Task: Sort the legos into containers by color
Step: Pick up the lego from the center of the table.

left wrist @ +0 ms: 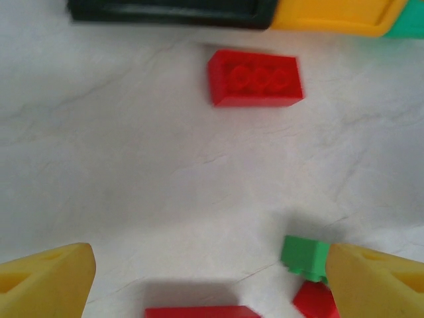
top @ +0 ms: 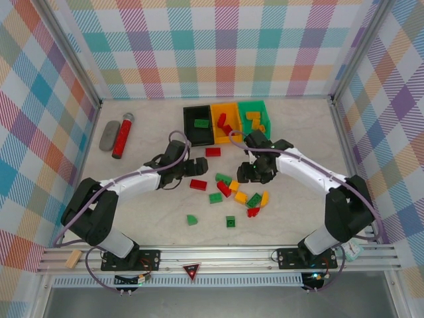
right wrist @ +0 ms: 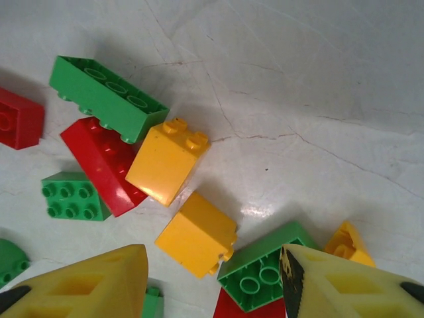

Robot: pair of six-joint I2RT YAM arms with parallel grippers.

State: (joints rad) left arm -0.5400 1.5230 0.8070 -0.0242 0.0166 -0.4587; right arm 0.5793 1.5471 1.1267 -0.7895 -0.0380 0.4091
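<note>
Red lego (left wrist: 255,78) lying flat, long axis along black container (left wrist: 165,12)

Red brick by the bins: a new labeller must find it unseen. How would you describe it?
At the back of the table stand three in a row: black bin, orange bin, green bin. Just in front of where black and orange meet lies the red brick. It is the loose brick closest to them; all other loose bricks lie nearer the arms.
</note>
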